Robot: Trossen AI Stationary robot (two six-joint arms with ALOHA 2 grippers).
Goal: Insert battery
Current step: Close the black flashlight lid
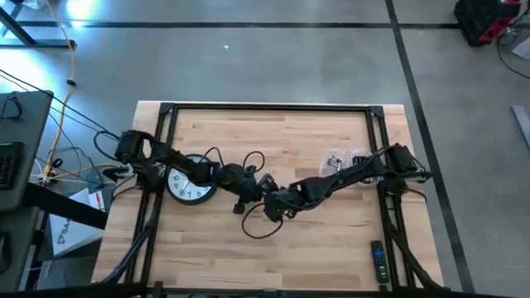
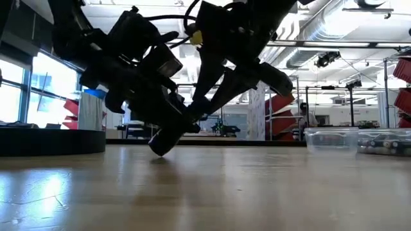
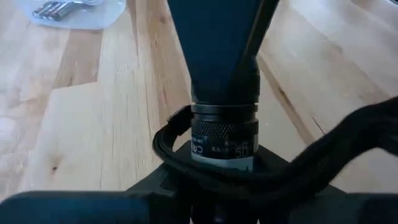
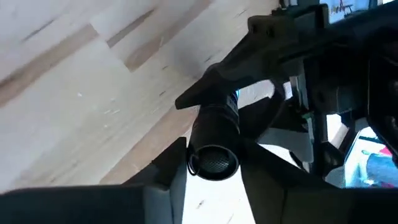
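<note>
Black flashlight (image 4: 214,134) held between both grippers above the wooden desk (image 1: 331,240).
Right gripper (image 4: 211,171) clenches its tail; left gripper (image 3: 224,180) grasps its knurled collar, seen only from the wrists.

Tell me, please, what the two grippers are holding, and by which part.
Both hold one black cylindrical flashlight: the left gripper clamps one end, the right gripper the other, near its knurled tail.
</note>
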